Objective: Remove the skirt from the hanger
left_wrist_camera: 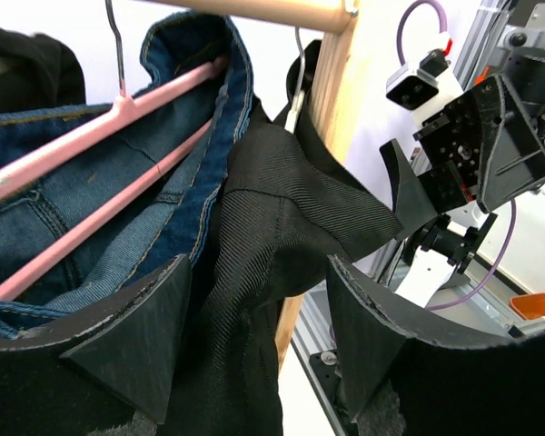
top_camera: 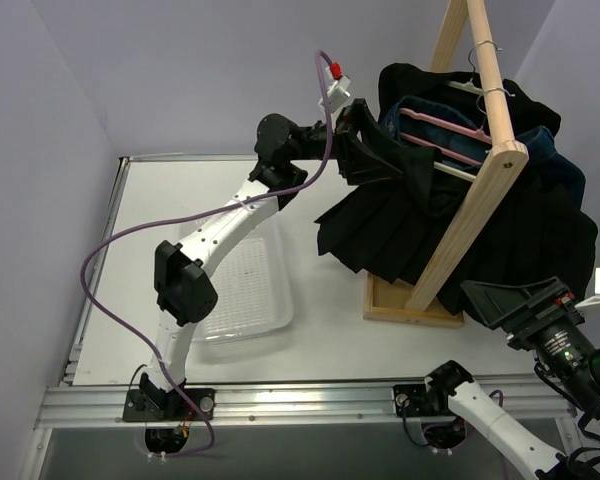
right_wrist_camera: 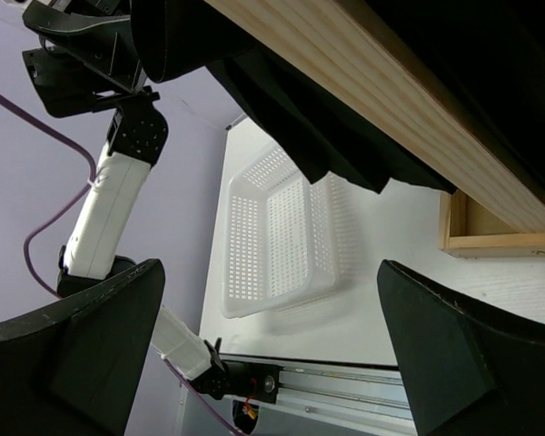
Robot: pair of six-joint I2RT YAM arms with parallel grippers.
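The black pleated skirt (top_camera: 395, 230) hangs flaring from the wooden rack on the cream hanger (top_camera: 454, 169), of which only a pale bar shows. My left gripper (top_camera: 365, 142) is raised at the skirt's top edge. In the left wrist view this gripper (left_wrist_camera: 254, 277) is open, with a fold of the skirt (left_wrist_camera: 272, 209) between its fingers, nearer the left finger. The hanger's wire hook (left_wrist_camera: 297, 86) rises behind the fold. My right gripper (top_camera: 510, 298) is raised at the right of the rack. It is open and empty (right_wrist_camera: 268, 272), above the level of the skirt's hem (right_wrist_camera: 291, 123).
A pink hanger (left_wrist_camera: 118, 118) carries a blue denim garment (left_wrist_camera: 54, 204) beside the skirt. The wooden rack (top_camera: 480, 190) stands on a wooden base (top_camera: 400, 300). A white perforated basket (top_camera: 245, 290) lies on the table to the left, also in the right wrist view (right_wrist_camera: 282, 227).
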